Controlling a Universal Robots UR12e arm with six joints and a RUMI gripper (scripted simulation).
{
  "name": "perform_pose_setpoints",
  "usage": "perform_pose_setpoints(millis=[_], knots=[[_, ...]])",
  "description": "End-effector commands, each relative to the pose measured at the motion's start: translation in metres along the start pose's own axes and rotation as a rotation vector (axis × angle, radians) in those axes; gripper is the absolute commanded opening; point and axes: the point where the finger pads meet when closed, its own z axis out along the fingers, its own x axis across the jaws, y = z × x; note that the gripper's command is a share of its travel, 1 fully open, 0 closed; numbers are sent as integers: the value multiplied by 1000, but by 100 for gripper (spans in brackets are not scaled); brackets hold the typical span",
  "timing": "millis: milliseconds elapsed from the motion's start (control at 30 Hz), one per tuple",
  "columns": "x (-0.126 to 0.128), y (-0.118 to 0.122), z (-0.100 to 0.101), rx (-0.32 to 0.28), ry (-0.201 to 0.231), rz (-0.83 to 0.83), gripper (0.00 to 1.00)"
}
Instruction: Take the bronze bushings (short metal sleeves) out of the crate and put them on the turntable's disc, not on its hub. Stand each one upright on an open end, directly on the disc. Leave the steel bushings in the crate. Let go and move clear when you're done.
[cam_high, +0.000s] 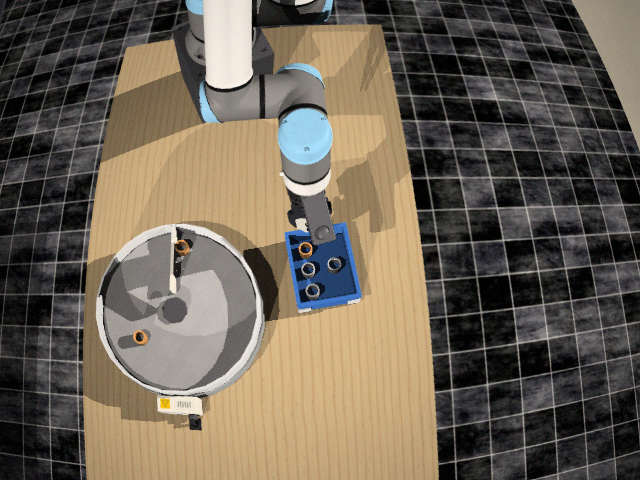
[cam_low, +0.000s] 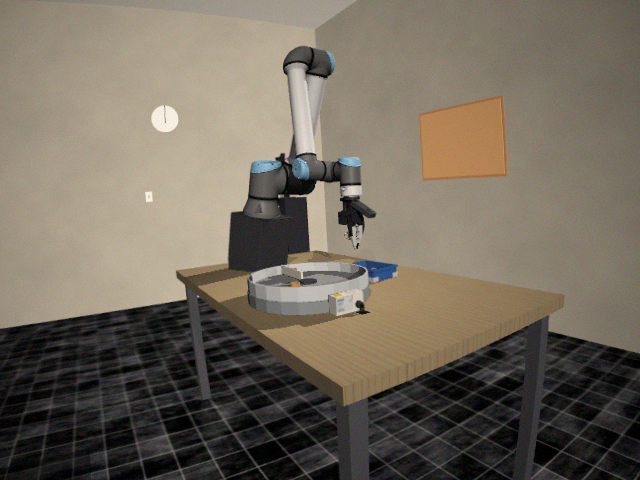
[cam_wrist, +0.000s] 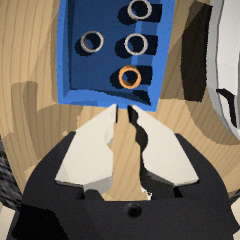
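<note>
Gripper (cam_high: 303, 225) (cam_low: 356, 246) (cam_wrist: 122, 106) hovering nr crate (cam_high: 355, 268) (cam_low: 385, 272) (cam_wrist: 64, 60), jaws nearly shut w/ 0 held, & the 1 bronze bushing (cam_high: 305, 246) (cam_wrist: 130, 77) is sitting just beyond the tips, upper ctr of wrist view.

white tubes, grey joints, pale blue caps, black hand (cam_high: 301, 223) (cam_low: 356, 246) (cam_wrist: 122, 106).

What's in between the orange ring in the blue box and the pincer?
Just the near wall of the blue box, in the wrist view, between the pincer and the orange ring.
</note>
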Motion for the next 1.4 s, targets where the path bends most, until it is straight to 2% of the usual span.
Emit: perform_pose_setpoints(millis=[0,367,800,1367], knots=[[0,0,0,1,0,0,6],[0,0,4,1,0,0,6],[0,-1,55,1,0,0,6],[0,-1,62,1,0,0,6]])
